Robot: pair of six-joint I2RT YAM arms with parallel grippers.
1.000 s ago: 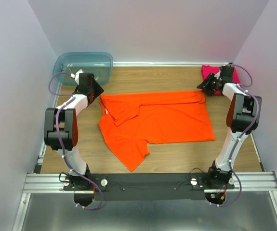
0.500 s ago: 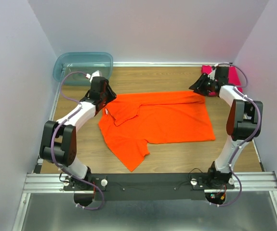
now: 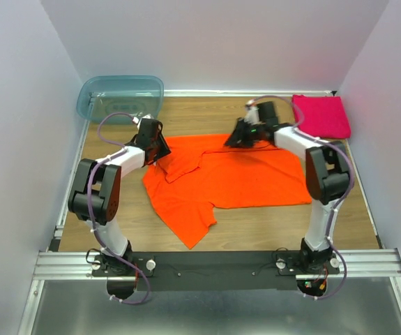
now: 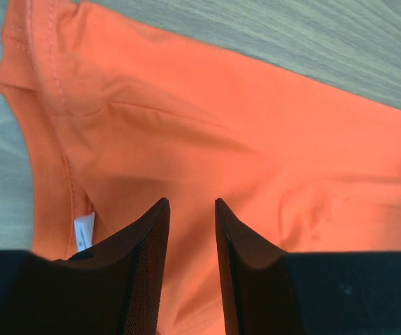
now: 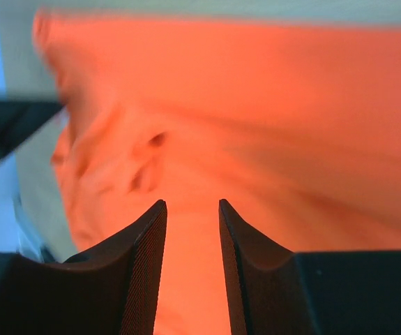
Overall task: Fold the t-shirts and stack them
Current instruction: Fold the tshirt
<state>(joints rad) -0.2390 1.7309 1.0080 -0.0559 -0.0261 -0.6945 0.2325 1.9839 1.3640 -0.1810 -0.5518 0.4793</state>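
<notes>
Wooden table (image 3: 256, 227), pale walls (image 3: 214, 42); orange t-shirt (image 3: 242, 174) spread flat.

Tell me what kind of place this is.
Probably a lab robot cell, not a home: plain walls box in a wooden table, a metal rail runs along its near edge, and an orange t-shirt lies spread out.
</notes>
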